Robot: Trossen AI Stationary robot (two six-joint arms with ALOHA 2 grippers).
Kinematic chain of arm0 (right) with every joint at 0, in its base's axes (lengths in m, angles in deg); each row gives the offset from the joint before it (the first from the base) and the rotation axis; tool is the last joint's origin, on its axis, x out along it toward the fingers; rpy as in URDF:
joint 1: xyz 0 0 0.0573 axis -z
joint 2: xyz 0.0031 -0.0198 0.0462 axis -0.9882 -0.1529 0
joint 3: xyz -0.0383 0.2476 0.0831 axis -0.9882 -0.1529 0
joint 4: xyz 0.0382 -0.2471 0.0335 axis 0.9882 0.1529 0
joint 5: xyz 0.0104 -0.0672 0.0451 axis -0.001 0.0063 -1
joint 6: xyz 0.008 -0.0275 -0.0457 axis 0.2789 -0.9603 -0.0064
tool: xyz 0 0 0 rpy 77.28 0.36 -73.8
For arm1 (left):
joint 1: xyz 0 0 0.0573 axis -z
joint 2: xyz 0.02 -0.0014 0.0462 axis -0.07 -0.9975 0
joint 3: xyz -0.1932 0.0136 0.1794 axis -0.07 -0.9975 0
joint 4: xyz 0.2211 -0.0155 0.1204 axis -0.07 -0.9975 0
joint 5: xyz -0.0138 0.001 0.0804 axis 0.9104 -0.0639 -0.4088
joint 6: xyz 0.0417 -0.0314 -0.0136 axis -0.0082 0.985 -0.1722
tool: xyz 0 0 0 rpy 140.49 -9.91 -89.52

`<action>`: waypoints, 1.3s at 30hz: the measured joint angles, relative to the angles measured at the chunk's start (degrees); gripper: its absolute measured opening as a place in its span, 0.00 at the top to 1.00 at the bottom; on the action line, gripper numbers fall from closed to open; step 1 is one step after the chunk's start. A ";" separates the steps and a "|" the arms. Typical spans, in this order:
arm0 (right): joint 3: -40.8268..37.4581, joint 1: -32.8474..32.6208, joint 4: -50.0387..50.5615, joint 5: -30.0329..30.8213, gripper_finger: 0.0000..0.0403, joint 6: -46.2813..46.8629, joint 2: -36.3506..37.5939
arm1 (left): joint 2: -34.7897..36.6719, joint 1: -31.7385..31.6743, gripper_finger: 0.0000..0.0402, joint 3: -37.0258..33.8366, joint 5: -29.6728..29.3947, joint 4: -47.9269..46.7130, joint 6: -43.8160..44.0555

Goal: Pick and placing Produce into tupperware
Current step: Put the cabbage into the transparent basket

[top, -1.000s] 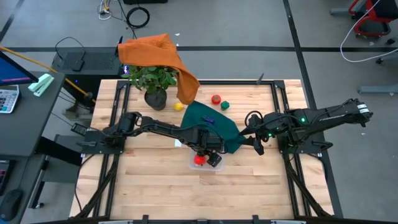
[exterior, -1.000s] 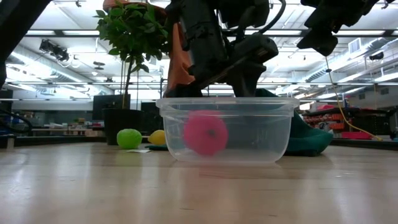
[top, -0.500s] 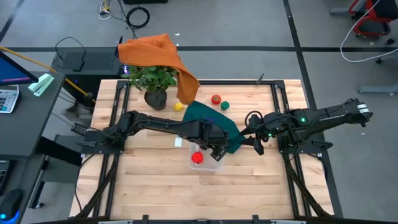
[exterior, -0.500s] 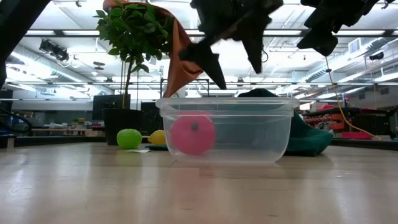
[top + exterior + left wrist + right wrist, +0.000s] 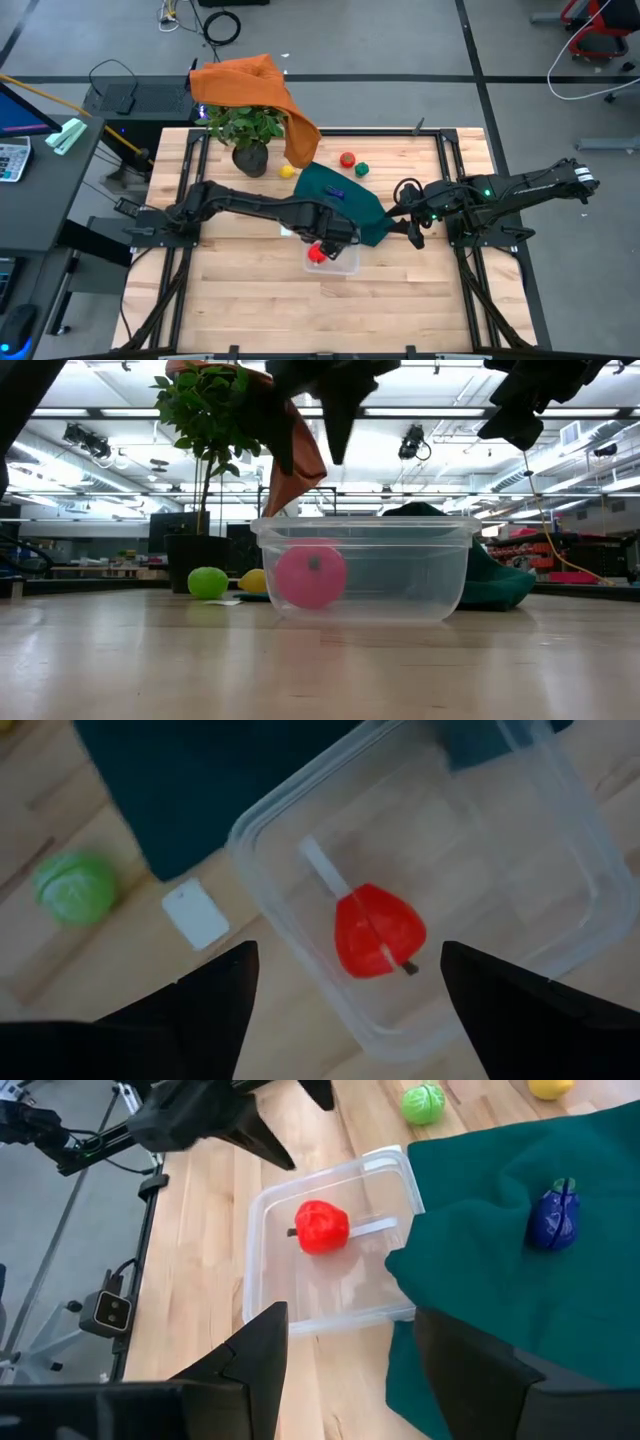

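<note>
The clear tupperware (image 5: 340, 264) (image 5: 300, 820) stands on the wooden table with one red produce piece (image 5: 318, 253) (image 5: 378, 932) (image 5: 311, 575) lying on its floor. My left gripper (image 5: 332, 236) (image 5: 345, 1010) hovers open above it, pointing down, fingers well clear of the rim. My right gripper (image 5: 412, 226) (image 5: 350, 1370) waits open at the right, above the teal cloth (image 5: 345, 200). A dark blue piece (image 5: 553, 1220) lies on that cloth. A green piece (image 5: 75, 888) (image 5: 208, 582) and a yellow one (image 5: 287, 171) sit on the table, and a red (image 5: 347, 159) and a green one (image 5: 361, 169) lie farther back.
A small white block (image 5: 196, 913) lies on the table beside the tupperware. A potted plant (image 5: 245, 130) stands at the far left with an orange cloth (image 5: 250, 85) draped over it. The teal cloth's edge overlaps one corner of the tupperware. Bare wood fills the near half of the table.
My left gripper has risen out of the tupperware until it is well above the rim, staying open. The red produce piece has rolled a little inside the tupperware and now lies still on its floor. My right arm has kept still.
</note>
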 joint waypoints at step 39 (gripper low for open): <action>0.00 -0.02 -15.12 3.39 0.55 -8.07 -5.26 | 31.19 2.59 0.22 -56.93 -11.18 30.25 16.10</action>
